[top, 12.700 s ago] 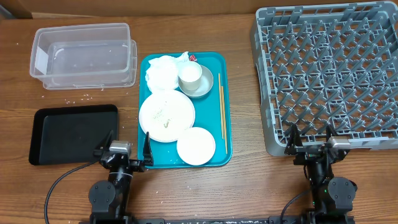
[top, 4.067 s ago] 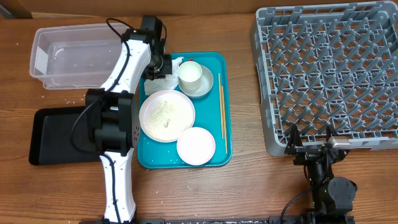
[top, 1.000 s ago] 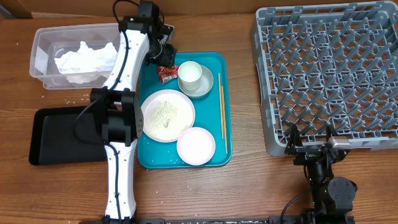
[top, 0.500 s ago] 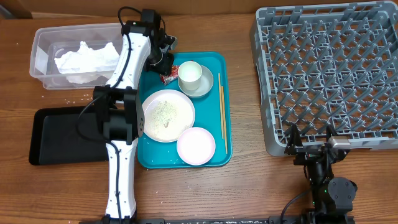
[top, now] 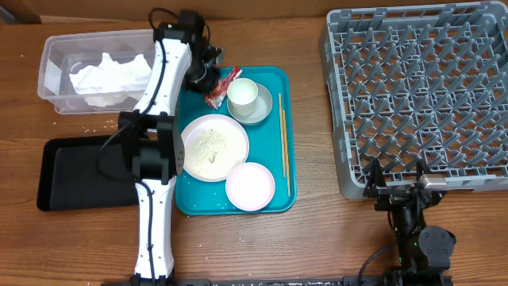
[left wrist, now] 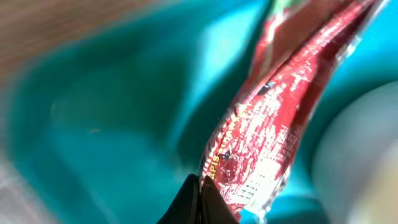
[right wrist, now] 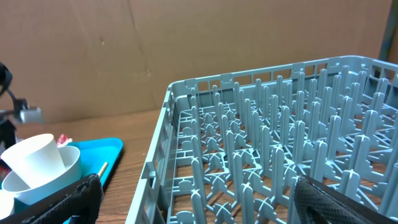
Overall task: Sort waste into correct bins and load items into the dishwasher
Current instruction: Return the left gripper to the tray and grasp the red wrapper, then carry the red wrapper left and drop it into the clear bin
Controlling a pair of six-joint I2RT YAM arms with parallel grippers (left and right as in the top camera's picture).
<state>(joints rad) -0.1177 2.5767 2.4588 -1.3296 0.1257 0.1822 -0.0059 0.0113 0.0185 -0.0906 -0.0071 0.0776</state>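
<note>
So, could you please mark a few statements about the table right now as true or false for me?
1. The crumpled napkin lies in the clear tub. True.
2. The dish rack holds a plate. False: nothing is loaded in it.
3. The left hand grips the red wrapper. True.
4. The chopsticks lie in the black tray. False: they lie on the teal tray, along its right side.
5. The right hand holds the cup. False: it is open and empty, by the rack's near edge.
</note>
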